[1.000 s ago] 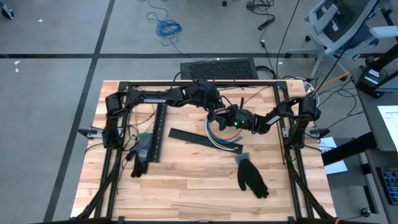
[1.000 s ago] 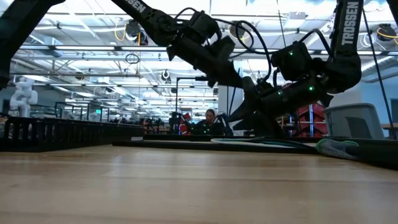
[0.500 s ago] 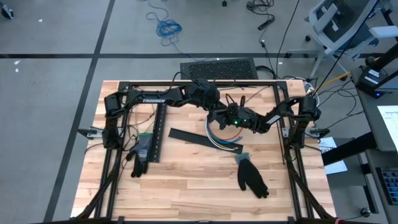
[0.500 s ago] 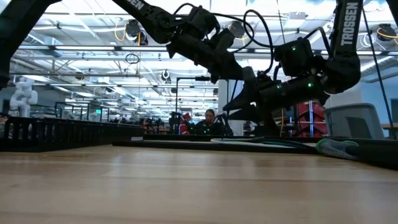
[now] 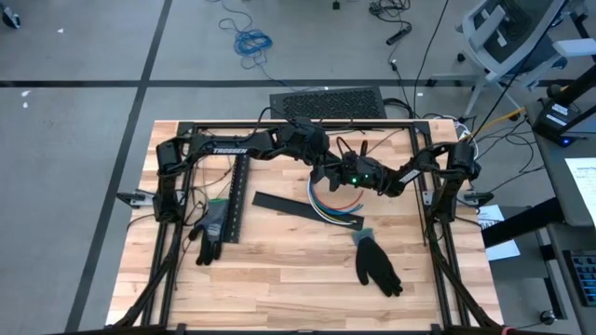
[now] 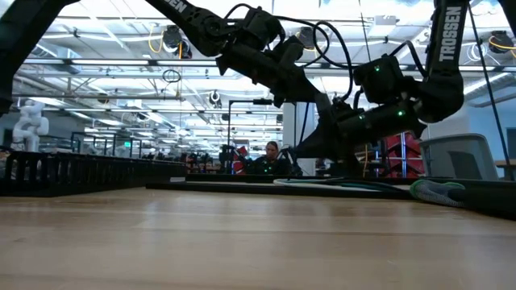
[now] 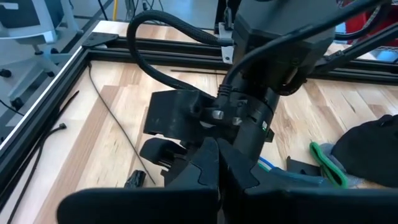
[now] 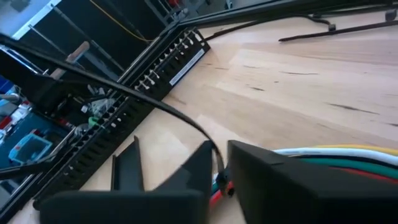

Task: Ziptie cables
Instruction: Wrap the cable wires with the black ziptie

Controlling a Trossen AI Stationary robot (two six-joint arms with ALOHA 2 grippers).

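Cables (image 5: 328,207) lie on the wooden table (image 5: 279,270), right of centre in the high view, curving in a loose loop of white, blue, green and orange strands. One end of the bundle rests across the flat black strip (image 5: 307,209) that sits slantwise just beside it. In the right wrist view the white, green and red strands (image 8: 336,158) run in just past the gripper's own dark fingers.

Both arms meet above the loop. The left gripper (image 5: 328,174) reaches in from the left side of the frame, and in its own wrist view its two fingers (image 7: 214,171) are pressed tightly together with no gap; whether they pinch anything thin cannot be told. The right gripper (image 5: 337,179) comes in from the right, with green lights showing on its body, and its fingers (image 8: 249,165) stand narrow, only a slim gap between them, with a thin black strand (image 8: 155,106) running into that gap. Whether it is actually gripped cannot be told. In the low view both grippers hang clear above the table top, close together.

Elsewhere, a long black slotted strip (image 5: 236,200) lies upright on the left, with a grey glove (image 5: 212,228) beside it. A black glove (image 5: 377,265) lies nearer the front right. A black mesh panel sits beyond the table's far edge.
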